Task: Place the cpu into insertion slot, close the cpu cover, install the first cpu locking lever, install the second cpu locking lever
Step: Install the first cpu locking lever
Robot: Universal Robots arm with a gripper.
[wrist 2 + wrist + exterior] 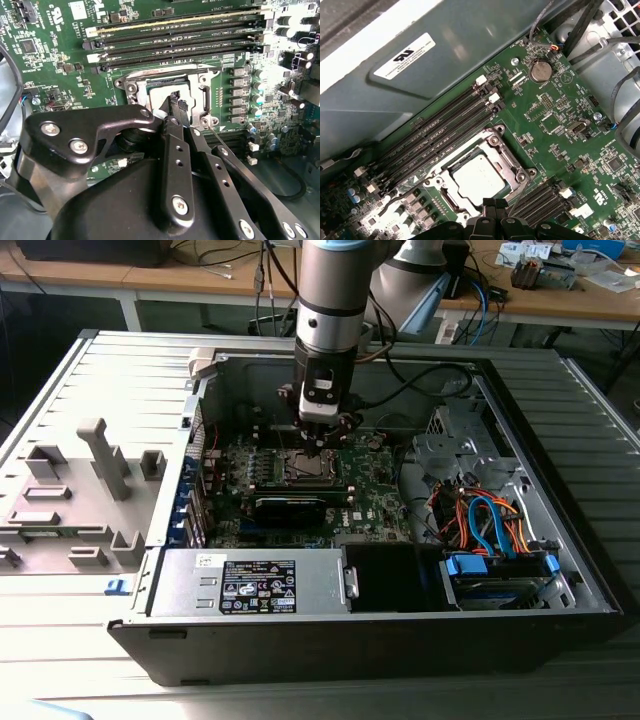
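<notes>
Inside the open computer case (560,570), in the exterior view, the gripper (320,443) is seen lowered over the green circuit board (375,495), with the insertion slot (305,468) directly beneath it at 6 o'clock. In the second wrist view, the gripper (176,101) is seen with its fingers drawn together, nothing visibly held, its tips over the cpu (162,97). In the first wrist view, the cpu (477,178) is seen seated flat within the insertion slot (446,201), framed by the cpu cover (506,160); long black memory slots (440,137) lie at its 11 o'clock.
</notes>
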